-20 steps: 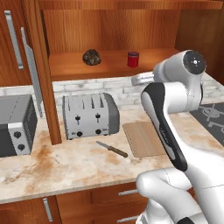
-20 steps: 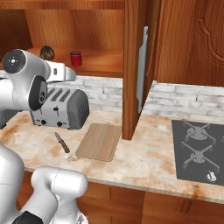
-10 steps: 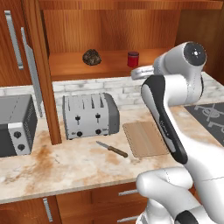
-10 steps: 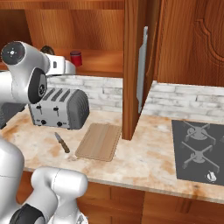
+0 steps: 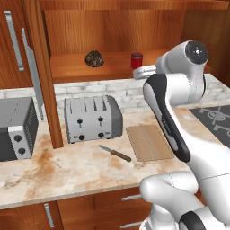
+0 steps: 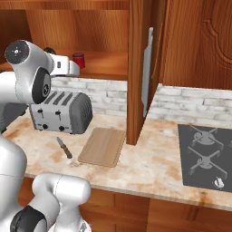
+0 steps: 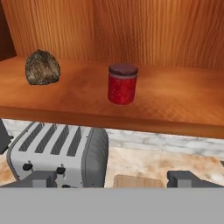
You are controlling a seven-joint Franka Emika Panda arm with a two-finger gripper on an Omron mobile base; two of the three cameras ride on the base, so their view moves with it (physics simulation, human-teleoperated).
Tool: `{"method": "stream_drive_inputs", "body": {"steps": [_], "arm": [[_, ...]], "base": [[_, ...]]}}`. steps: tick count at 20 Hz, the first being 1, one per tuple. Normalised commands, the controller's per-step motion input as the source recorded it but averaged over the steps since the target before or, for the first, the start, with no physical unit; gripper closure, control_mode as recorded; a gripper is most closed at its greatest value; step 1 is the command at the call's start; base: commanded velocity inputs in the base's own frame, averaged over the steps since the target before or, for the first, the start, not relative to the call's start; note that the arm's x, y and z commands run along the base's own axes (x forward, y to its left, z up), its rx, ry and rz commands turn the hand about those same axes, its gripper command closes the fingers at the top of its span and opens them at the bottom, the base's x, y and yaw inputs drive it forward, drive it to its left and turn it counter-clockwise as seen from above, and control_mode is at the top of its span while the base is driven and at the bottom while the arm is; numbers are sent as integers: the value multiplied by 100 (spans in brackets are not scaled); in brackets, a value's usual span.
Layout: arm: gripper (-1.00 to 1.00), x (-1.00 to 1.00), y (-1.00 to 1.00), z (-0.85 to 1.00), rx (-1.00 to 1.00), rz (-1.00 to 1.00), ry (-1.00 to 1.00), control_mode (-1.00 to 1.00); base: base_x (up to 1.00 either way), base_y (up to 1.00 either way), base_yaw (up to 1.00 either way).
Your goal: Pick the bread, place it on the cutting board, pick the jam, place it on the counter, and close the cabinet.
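On the open cabinet (image 5: pixel 112 31) shelf sit the bread (image 7: pixel 42 67) towards the left and the jam (image 7: pixel 122 84) near the front edge. Below, the marbled table (image 5: pixel 67 166) carries a toaster (image 5: pixel 92 118), a knife (image 5: pixel 115 153) and the cutting board (image 5: pixel 148 142). The tool (image 7: pixel 112 178) hangs wide, holding nothing.

In the right base view the arm hides the bread and part of the jam (image 6: pixel 79 60), while the hand view's bottom edge cuts off the cutting board (image 7: pixel 139 181) and the toaster's (image 7: pixel 61 153) front.
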Motion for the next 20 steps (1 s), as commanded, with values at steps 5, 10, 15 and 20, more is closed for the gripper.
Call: {"method": "stream_drive_inputs", "body": {"steps": [5, 10, 15, 20], "arm": [[-100, 25, 2, 0, 0, 0, 0, -100], [-100, 31, 0, 0, 0, 0, 0, -100], [-100, 33, 0, 0, 0, 0, 0, -100], [-100, 34, 0, 0, 0, 0, 0, -100]], "base": [[0, 0, 0], [0, 0, 0], [0, 0, 0], [0, 0, 0]]}}
